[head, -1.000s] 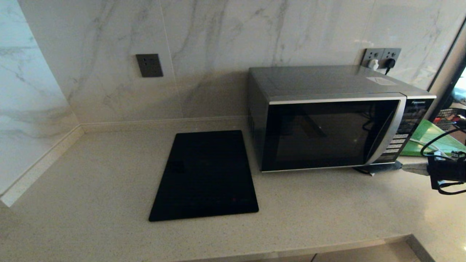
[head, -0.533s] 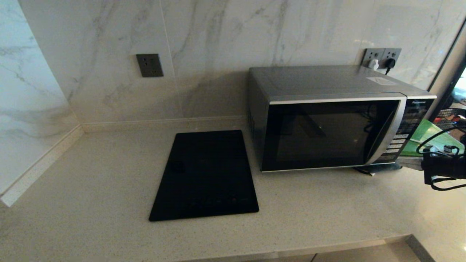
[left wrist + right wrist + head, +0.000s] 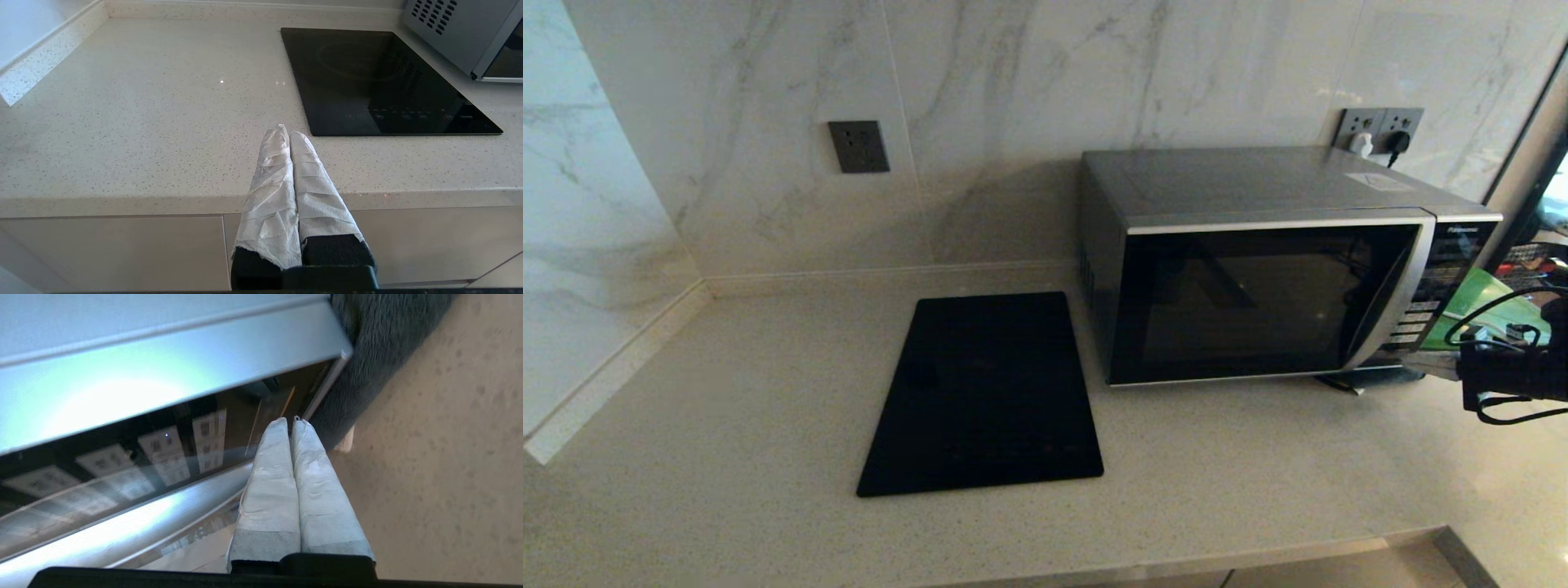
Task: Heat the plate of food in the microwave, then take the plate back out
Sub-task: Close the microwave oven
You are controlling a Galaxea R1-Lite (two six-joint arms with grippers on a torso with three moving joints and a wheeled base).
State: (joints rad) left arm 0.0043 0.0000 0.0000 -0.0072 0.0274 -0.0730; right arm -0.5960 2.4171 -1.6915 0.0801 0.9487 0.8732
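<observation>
Right gripper [image 3: 292, 422] clenched on nothing, cloth-wrapped fingers [image 3: 273, 465] pressed together, tips just short of the lower corner of the microwave [image 3: 1274, 261] at its button panel [image 3: 1425, 302]. Seen from the head camera at the far right of the counter [image 3: 727, 457], level with the panel's lowest buttons.

Left gripper [image 3: 288, 132] parked off the counter's front edge, likewise pinched shut and empty, well apart from the black slab [image 3: 380, 77] ahead.

No plate of food visible in any view; cannot say where it sits.

Microwave directly ahead of the right fingertips: door shut, glass front facing the robot, long axis running side to side along the wall, curved silver handle strip [image 3: 1392, 302] between glass and panel.

Likely heavy, rigid, stable on its feet; glossy glass and metal probably slippery. Best place to take hold judged to be the handle strip, or a firm push on a panel button with closed tips.

Grey cloth [image 3: 367, 347] tucked under that corner, soft, beside the fingertips.
</observation>
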